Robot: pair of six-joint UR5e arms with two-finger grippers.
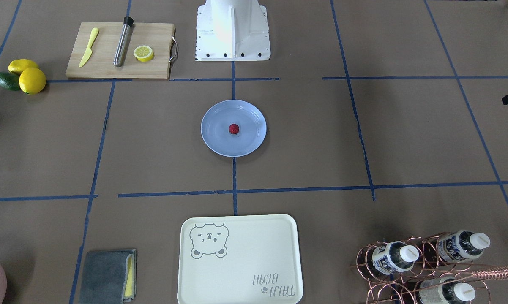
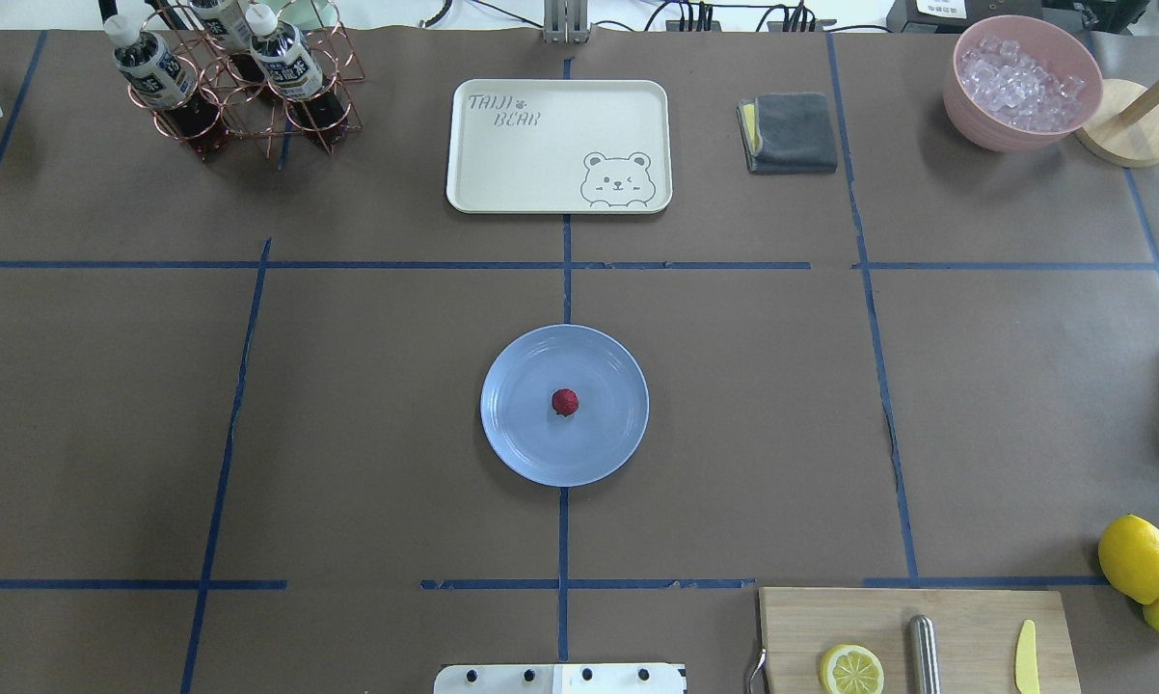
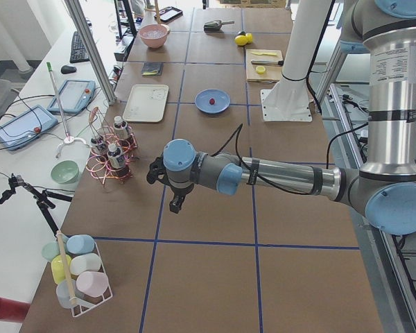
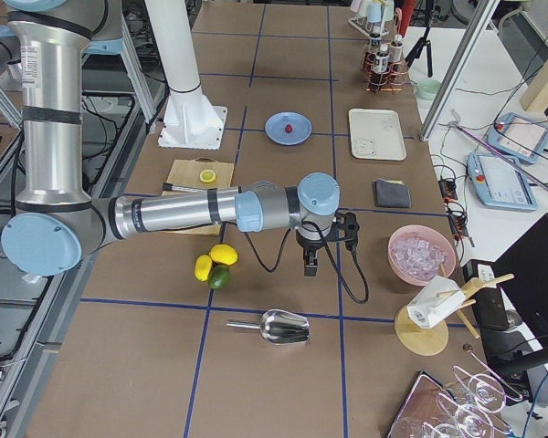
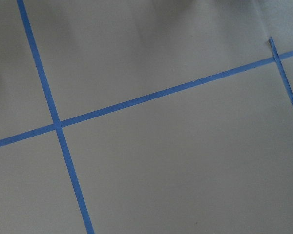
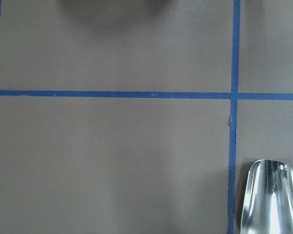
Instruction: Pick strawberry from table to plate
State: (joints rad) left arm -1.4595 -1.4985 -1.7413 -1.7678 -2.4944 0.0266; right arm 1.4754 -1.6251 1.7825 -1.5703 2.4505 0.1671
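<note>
1. Left gripper [image 3: 175,203] hangs over bare table [image 2: 348,434], well away from the plate [image 2: 512,434]. Only the side camera catches it, but its fingers are spread wide open.
2. Same deal for the right gripper [image 4: 309,269]: it's well off from the plate, near a shiny metal scoop [image 4: 279,326], and its fingers are spread wide open too.
3. The strawberry [image 2: 565,402] is small, bumpy and dark red. It sits dead centre on the plate, which is round, shallow and glossy pale blue.
4. The table is matte brown paper with blue tape lines, and one line runs straight under the plate.
5. Beyond the plate from the robot's base there's a cream rectangular tray [image 2: 502,164] with rounded corners and a bear print.
6. On the robot's side of the plate, off to its right, is a wooden cutting board [image 2: 975,617]. It carries a half lemon [image 2: 851,670], a brushed-steel rod [image 2: 922,655] and a yellow plastic knife [image 2: 1025,657].
</note>
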